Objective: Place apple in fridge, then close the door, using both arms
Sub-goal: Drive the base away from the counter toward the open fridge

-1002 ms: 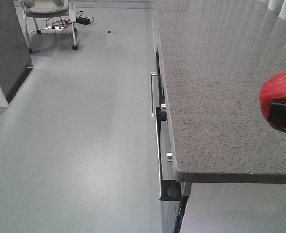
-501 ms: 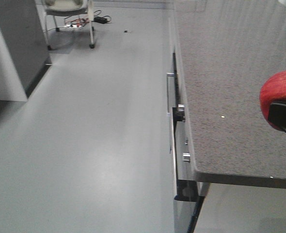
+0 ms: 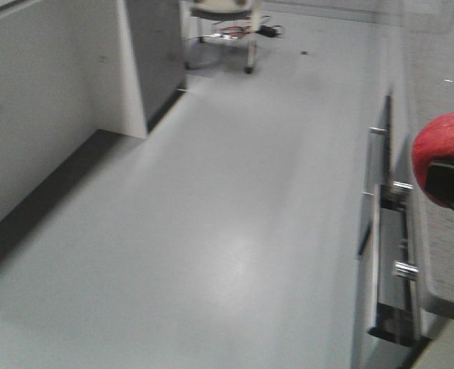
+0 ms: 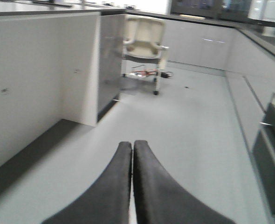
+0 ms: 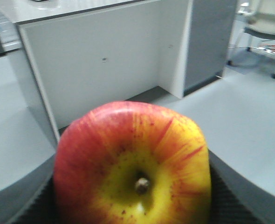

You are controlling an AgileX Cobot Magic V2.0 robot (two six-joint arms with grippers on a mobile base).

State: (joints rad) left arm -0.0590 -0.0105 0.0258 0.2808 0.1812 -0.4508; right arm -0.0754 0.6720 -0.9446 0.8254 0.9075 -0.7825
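Right up close in the right wrist view, the apple (image 5: 133, 168) fills the lower middle of the picture. It's clamped in the right gripper (image 5: 134, 205), with a dark textured pad (image 5: 32, 205) peeking out at 8 o'clock and another at 4 o'clock. The stem dimple faces straight back at the camera, so the stem axis runs along the gripper's reach. It's round, so no real long axis to worry about. Skin is red at 9 o'clock, fading to a yellow patch with red streaks around the stem.

From the front view the same apple sits at 3 o'clock, hard against the frame edge.

The left gripper (image 4: 133, 186) is pinched together with nothing between its fingers. My guess is that's the arm free for the door.

Further out, bare grey floor (image 3: 235, 215) runs ahead. Drawer fronts (image 3: 388, 254) with metal handles line the 3 o'clock side. A white counter cabinet (image 3: 58, 100) with a grey side stands at 10 o'clock, well apart from both grippers. Way back near 12 o'clock is a pale chair (image 4: 144, 39).

I can't pick out the fridge for sure in any view, and everything's motion-blurred. So the apple is nowhere near a shelf yet.
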